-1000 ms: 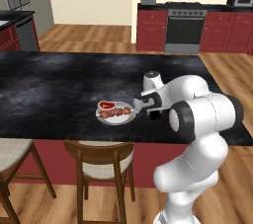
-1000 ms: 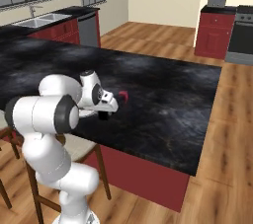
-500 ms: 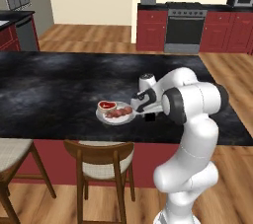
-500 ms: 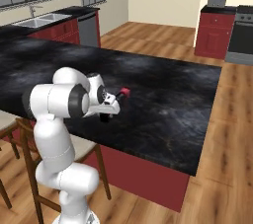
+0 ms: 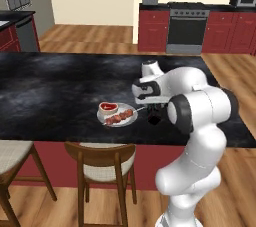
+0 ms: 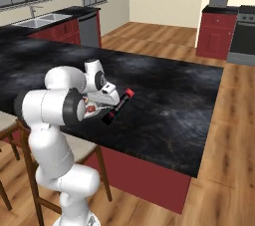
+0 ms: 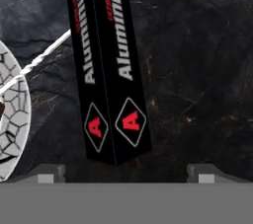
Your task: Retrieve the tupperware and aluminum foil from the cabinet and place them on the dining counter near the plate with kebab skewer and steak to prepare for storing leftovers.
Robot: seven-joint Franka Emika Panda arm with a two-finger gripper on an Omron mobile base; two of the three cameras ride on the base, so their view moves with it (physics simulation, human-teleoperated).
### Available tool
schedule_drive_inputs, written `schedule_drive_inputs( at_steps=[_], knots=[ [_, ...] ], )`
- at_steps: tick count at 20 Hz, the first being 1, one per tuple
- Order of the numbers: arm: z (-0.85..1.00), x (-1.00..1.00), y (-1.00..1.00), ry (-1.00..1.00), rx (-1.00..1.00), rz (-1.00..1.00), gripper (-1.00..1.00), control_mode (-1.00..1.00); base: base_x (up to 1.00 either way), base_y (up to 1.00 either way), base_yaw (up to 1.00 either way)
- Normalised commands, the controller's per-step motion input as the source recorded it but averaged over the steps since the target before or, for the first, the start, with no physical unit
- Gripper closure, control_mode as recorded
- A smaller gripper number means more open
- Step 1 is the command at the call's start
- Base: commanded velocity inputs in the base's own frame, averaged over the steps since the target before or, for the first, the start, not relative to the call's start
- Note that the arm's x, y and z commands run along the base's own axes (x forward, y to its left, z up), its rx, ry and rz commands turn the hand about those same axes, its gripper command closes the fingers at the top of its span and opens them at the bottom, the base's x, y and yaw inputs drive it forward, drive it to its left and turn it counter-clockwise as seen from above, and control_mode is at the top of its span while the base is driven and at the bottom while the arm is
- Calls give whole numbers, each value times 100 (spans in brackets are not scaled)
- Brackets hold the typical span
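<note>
1. Spread wide, the claw (image 7: 126,172) points down at the dining counter (image 5: 50,96); in the hand view its two grey fingertips (image 7: 45,173) sit far apart at the bottom, one on each side of the aluminum foil box (image 7: 106,70), touching neither of its faces.
2. That aluminum foil box is long, narrow and black, with white "Aluminum" lettering and red diamond logos marked "A"; it lies on the glossy black marble-look top.
3. From the right base view, the foil box (image 6: 118,106) lies slanted just beside the robot's hand, its red-tipped end pointing away from the arm.
4. Just beside the foil box sits a round white plate (image 5: 129,120) carrying a kebab skewer (image 5: 120,117) and a red steak (image 5: 107,106).
5. In the hand view, the plate's rim (image 7: 20,119) shows at the left edge, close to the box, but whether they touch cannot be told.
6. Wooden stools (image 5: 102,163) stand at the counter's near side, beside the arm.
7. Red base cabinets (image 5: 152,30) and a dark oven (image 5: 186,28) line the far wall.
</note>
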Motion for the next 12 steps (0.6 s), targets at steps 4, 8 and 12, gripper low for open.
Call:
schedule_drive_inputs(
  at_steps=[4, 8, 12],
  knots=[
    [82, -59, 0, 0, 0, -16, -100, -100, 0, 0, 0],
    [37, -76, 0, 0, -3, -15, -100, -100, 0, 0, 0],
    [0, -94, 0, -1, -2, -6, -100, -100, 0, 0, 0]
  ],
)
